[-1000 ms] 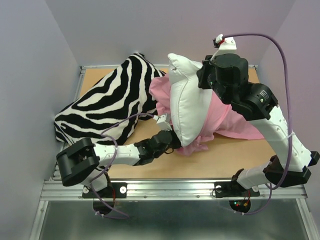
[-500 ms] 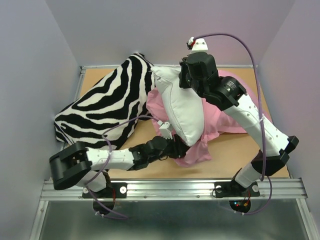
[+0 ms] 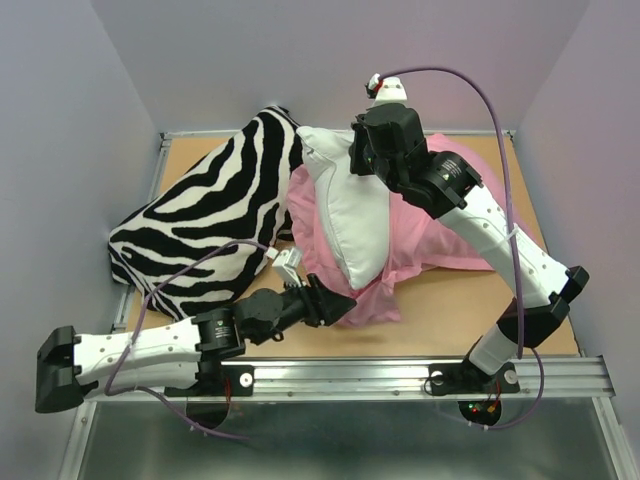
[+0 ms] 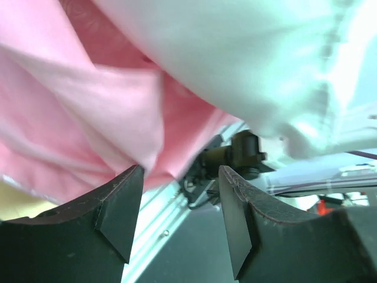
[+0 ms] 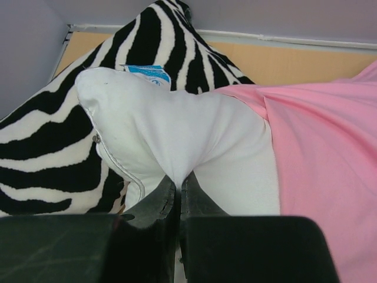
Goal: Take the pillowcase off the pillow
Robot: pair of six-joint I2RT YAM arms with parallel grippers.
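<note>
Your left gripper [image 4: 179, 172] is nearest, low by the table's [image 3: 450, 315] front edge. Its jaws are wide apart and a fold of the pillowcase [image 3: 440, 235] hangs at their tips; you cannot tell whether it touches them. The one pink pillowcase lies crumpled mid-table, and the one white pillow [image 5: 194, 130] has its near end among the folds. Your right gripper [image 5: 178, 180] is pinched tight on the pillow's far corner. Beyond lies one zebra-striped pillow [image 3: 210, 210]. A blue-and-white label [image 5: 147, 75] shows where the two pillows meet, its writing unreadable.
</note>
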